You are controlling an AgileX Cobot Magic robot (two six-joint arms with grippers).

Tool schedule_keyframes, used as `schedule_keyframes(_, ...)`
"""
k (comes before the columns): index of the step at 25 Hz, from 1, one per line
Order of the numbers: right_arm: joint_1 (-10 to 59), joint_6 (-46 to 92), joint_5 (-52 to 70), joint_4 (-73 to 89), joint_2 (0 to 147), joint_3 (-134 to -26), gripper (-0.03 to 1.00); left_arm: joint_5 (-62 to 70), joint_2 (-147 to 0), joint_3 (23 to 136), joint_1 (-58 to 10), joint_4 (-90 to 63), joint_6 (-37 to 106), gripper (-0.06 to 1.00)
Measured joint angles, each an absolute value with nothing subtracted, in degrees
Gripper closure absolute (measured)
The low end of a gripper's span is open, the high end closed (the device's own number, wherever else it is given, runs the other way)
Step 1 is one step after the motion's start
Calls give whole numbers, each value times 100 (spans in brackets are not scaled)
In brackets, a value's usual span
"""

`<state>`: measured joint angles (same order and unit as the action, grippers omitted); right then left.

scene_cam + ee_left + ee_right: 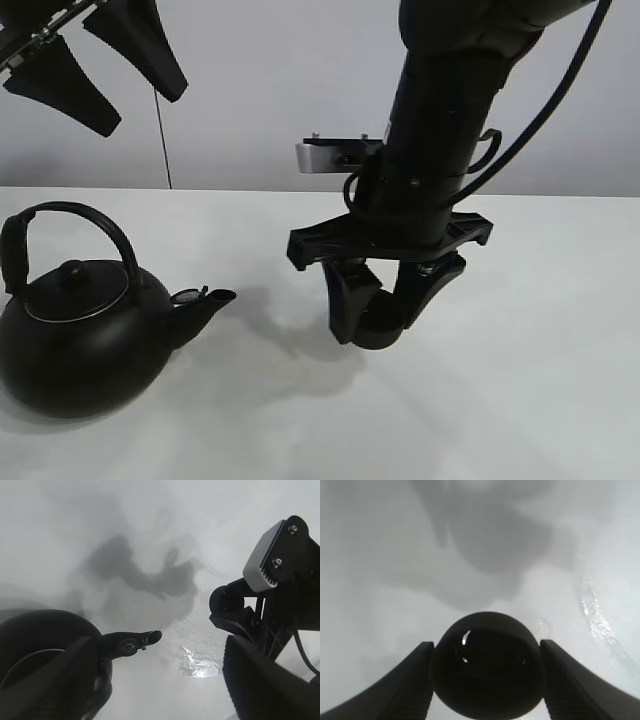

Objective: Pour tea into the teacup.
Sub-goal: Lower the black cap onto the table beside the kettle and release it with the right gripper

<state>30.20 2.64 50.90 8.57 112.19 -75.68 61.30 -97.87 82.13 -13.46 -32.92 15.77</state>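
txt: none legible | labels/brands: none | nums/signs: none

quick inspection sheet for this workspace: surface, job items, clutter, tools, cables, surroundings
surface: white table, wet patch near the kettle spout
job's things: teacup gripped in the right tool, glints inside, fill unclear
clutter: black kettle upright at left, ungripped
tools: right tool shut on teacup; left tool open, empty, high above the kettle
cables: black cable loops off the right arm; thin dark line down the wall
surroundings: plain pale wall
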Motion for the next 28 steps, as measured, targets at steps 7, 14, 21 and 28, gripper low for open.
schedule_keyframes(7, 3837, 155, 4856, 845, 11281, -7829, 56, 6130, -9787, 8213, -1346, -3292, 1577, 43)
schedule_keyframes(14, 3977, -83, 4763, 500, 11814, -8126, 56, 6130, -9787, 8213, -1346, -3292, 1577, 43)
schedule_keyframes(21, 3977, -146, 4685, 402, 12051, -8149, 56, 6130, -9787, 8213, -1346, -3292, 1577, 43)
schedule_keyframes(28, 3977, -148, 4658, 341, 12119, -8166, 56, 6130, -9787, 8213, -1346, -3292, 1577, 43)
